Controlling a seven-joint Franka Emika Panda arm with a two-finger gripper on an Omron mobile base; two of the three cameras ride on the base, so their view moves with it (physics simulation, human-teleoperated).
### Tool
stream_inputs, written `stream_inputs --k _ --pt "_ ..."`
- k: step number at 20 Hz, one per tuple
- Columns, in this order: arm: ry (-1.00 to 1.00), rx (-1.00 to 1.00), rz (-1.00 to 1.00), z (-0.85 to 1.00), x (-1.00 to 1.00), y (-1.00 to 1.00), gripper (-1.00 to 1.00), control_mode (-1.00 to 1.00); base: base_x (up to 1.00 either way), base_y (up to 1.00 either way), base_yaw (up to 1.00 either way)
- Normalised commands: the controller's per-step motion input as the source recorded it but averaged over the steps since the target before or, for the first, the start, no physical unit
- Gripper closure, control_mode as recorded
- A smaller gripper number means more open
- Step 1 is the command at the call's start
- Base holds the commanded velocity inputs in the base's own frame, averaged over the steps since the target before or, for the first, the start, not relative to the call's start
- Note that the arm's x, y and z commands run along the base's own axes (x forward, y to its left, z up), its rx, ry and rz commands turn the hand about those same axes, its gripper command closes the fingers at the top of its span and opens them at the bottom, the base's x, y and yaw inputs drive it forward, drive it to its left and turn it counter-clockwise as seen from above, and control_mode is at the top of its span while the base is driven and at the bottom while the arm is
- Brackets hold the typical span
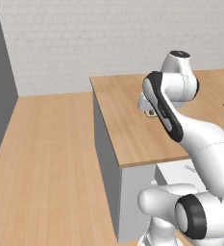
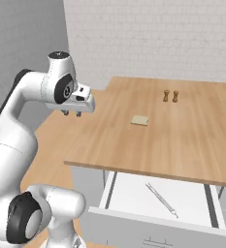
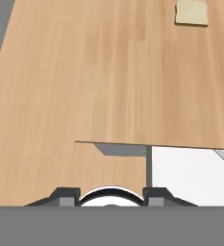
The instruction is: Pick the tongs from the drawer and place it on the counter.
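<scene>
Reaching step: the thin silver-grey metal tongs lie in the open white shallow drawer, not yet grasped.

The large light-brown wood-grain surface stands before white brick walls on a plank floor. The end effector hovers above its left corner — fingers spread a little, empty — and must descend toward the drawer.

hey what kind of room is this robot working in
Most likely a kitchen, a rendered one. A wood-topped counter stands over a cabinet, its open drawer holds tongs, and two small brown shakers stand on top.
</scene>
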Motion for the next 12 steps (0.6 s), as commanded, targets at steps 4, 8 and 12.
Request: stream_inputs --k 4,8,12 --pt "-0.02 0.01 -0.01 0.00 -0.34 -0.20 -1.00 -1.00 0.00 0.00 0.00" --pt "-0.03 0.01 -0.01 -0.12 -0.50 -0.36 -1.00 -1.00 0.00 0.00 0.00" --pt "-0.03 0.07 0.00 -0.19 -0.55 -0.63 -1.00 -1.00 0.00 0.00 0.00"
